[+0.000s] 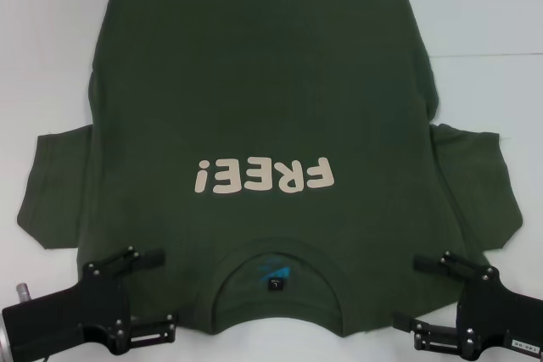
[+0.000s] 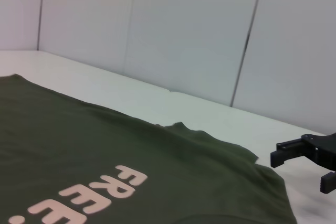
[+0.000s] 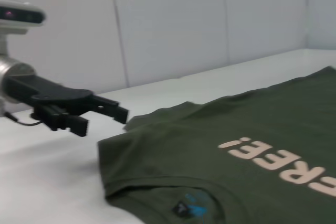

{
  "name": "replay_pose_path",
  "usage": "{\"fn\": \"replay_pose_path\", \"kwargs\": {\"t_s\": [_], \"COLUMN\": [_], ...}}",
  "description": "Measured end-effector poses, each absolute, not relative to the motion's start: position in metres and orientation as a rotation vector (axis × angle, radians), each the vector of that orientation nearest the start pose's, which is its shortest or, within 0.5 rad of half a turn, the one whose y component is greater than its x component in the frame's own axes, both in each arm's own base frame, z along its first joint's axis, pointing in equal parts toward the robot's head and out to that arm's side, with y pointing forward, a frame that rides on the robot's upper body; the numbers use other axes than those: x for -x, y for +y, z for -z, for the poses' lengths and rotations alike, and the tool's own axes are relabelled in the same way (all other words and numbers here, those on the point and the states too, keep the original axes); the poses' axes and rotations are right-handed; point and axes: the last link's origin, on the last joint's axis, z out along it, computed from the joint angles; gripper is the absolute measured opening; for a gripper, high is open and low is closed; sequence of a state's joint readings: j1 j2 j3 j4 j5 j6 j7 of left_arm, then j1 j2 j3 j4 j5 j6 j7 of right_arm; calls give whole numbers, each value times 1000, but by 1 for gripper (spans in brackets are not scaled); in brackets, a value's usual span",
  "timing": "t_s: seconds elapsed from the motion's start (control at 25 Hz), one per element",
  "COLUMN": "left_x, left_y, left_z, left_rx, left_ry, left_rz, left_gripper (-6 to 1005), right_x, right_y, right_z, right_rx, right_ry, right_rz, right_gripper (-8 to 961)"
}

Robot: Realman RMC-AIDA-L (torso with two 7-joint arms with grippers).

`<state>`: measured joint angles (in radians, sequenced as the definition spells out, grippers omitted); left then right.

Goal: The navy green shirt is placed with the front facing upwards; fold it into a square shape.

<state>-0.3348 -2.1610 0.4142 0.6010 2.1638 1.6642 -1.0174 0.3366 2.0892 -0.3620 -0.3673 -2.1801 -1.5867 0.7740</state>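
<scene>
The navy green shirt (image 1: 263,125) lies flat on the white table (image 1: 42,57), print up, collar nearest me and hem at the far edge, both short sleeves spread out to the sides. Nothing is folded yet, as far as I can judge, so I take this spread as the starting layout for the fold.

My left gripper (image 1: 159,290) sits low at the near edge, over the shirt's shoulder on that side, fingers pointing inward toward the collar (image 1: 276,273). Its jaws are spread wide and hold nothing; from the right wrist view it hangs above the cloth's shoulder edge, not touching it.

My right gripper (image 1: 409,292) mirrors it at the other shoulder, jaws likewise parted and empty, with the tips over the shoulder edge. I judge both are placed to take the shoulders together.
</scene>
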Motion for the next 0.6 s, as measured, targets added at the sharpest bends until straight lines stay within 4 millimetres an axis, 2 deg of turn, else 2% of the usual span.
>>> {"fn": "replay_pose_path", "kwargs": {"t_s": [0.44, 0.52, 0.6], "left_x": [321, 322, 324], "left_y": [243, 244, 248], "left_z": [23, 22, 16], "left_rx": [2611, 2592, 2547], "left_ry": [-597, -662, -798], "left_rz": [736, 752, 789], "left_gripper": [924, 923, 921], "right_x": [-336, -336, -336], "right_y": [235, 235, 236], "right_z": [35, 35, 35], "right_rx": [2588, 2587, 2586], "right_ry": [470, 470, 471], "right_rz": [-716, -716, -714], "right_gripper": [931, 930, 930]}}
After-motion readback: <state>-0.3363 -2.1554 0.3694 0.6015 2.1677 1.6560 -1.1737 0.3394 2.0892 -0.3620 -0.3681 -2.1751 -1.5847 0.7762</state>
